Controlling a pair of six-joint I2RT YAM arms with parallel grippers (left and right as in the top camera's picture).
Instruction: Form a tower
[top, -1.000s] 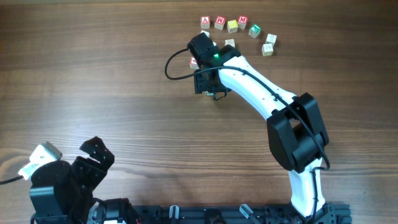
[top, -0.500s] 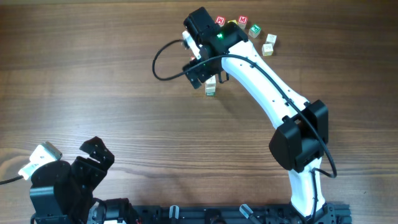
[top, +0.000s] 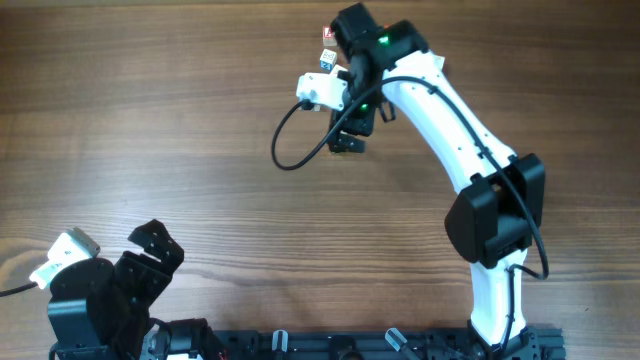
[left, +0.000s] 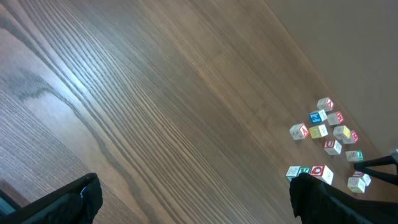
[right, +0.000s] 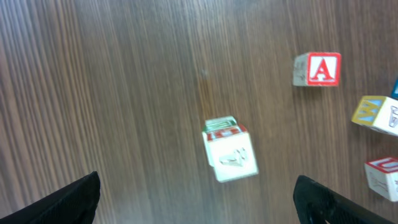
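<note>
From overhead, the right gripper (top: 350, 140) is seen reached out over the far part of the table (top: 150, 120), right of centre. The tower is hidden beneath it in this view, and only a red-marked cube (top: 329, 33), a blue-marked cube (top: 327, 60) and parts of some pale cubes show beside the arm. The left gripper (top: 155, 248) is parked at the near left corner. In the left wrist view, its jaws are spread wide over bare wood and nothing is held. The loose cubes (left: 318, 131) are seen far off to the right, too small for the tower to be picked out with certainty. In the right wrist view, the tower (right: 229, 152) is looked down upon. Its pale top cube is seen in full, with red and green edges showing from the cubes below, and it stands clear of the widely spread, empty jaws. A red A cube (right: 318, 68) and a yellow-marked cube (right: 376, 114) lie apart to the right. A placing step is judged finished. Next, another loose cube would have to be fetched and set squarely on top without the column being nudged. Compared with a second ago, the right jaws have been opened from a narrower setting, and the arm has been swung toward the far right. The left arm has not been moved.
</note>
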